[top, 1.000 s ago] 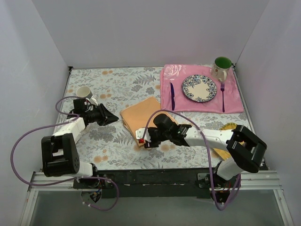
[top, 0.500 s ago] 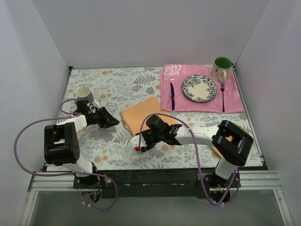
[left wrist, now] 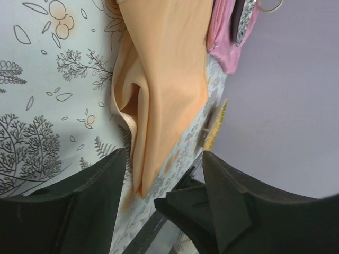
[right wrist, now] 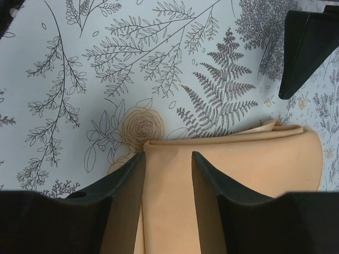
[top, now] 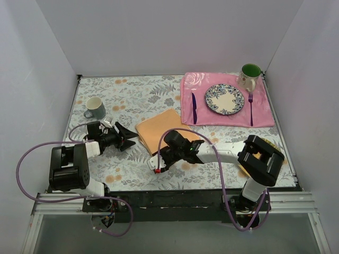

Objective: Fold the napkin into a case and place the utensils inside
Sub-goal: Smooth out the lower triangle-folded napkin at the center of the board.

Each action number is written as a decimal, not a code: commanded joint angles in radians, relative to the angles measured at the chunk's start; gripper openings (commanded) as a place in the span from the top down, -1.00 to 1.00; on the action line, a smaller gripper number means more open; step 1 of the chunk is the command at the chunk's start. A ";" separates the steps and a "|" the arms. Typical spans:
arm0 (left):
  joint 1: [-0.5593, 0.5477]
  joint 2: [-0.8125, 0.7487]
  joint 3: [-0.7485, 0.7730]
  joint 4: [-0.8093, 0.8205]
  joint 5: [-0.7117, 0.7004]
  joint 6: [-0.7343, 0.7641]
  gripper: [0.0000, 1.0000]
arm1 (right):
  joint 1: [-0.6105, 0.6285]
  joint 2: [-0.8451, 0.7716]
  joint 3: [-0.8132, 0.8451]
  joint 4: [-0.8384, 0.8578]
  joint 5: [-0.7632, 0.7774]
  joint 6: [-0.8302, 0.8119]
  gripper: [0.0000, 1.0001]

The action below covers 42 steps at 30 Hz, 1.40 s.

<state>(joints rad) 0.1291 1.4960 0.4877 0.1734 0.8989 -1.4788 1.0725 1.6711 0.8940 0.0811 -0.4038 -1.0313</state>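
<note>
The peach-orange napkin (top: 161, 127) lies folded on the floral tablecloth, mid-table. My right gripper (top: 160, 159) is open, low over the napkin's near corner; in the right wrist view (right wrist: 168, 154) its fingers straddle the flat cloth (right wrist: 238, 159). My left gripper (top: 130, 138) is open beside the napkin's left edge, with the cloth (left wrist: 164, 79) just ahead of its fingers (left wrist: 163, 153). The dark purple knife (top: 194, 108) and the purple fork (top: 250, 108) lie on the pink placemat (top: 265, 119), either side of the plate (top: 224, 99).
A green mug (top: 249, 75) stands at the placemat's far right corner. A grey-green mug (top: 95, 108) stands at the left, just beyond the left arm. A yellow mat (top: 258, 143) shows partly under the right arm.
My left gripper has moved right and nearer, up to the napkin's left edge, uncovering the grey-green mug. My right gripper has stayed at the napkin's near corner.
</note>
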 commanded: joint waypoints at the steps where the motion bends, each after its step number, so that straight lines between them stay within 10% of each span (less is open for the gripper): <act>1: -0.002 -0.045 -0.061 0.185 -0.017 -0.187 -0.19 | 0.014 0.022 0.005 0.029 -0.021 -0.052 0.05; 5: -0.002 -0.031 -0.072 0.204 -0.037 -0.196 -0.21 | 0.014 0.038 0.002 0.028 -0.020 -0.075 0.05; 9: -0.002 -0.017 -0.046 0.192 -0.057 -0.167 0.21 | 0.014 0.042 0.002 0.022 -0.027 -0.087 0.07; 14: -0.002 0.012 0.133 -0.078 -0.150 0.180 0.61 | 0.014 0.049 0.005 0.020 -0.018 -0.093 0.18; 22: -0.008 0.001 0.206 -0.313 -0.184 0.417 0.46 | 0.014 0.055 0.011 0.014 0.002 -0.095 0.48; 34: 0.015 -0.371 0.106 -0.164 0.122 0.650 0.26 | 0.010 0.067 0.011 -0.009 -0.017 -0.128 0.21; 42: 0.017 -0.533 0.221 -0.685 0.285 1.524 0.25 | 0.000 0.114 0.031 0.049 0.025 -0.086 0.97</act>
<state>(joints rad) 0.1417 1.0042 0.6388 -0.1795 1.0542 -0.5404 1.0805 1.7630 0.8944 0.0879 -0.3916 -1.1332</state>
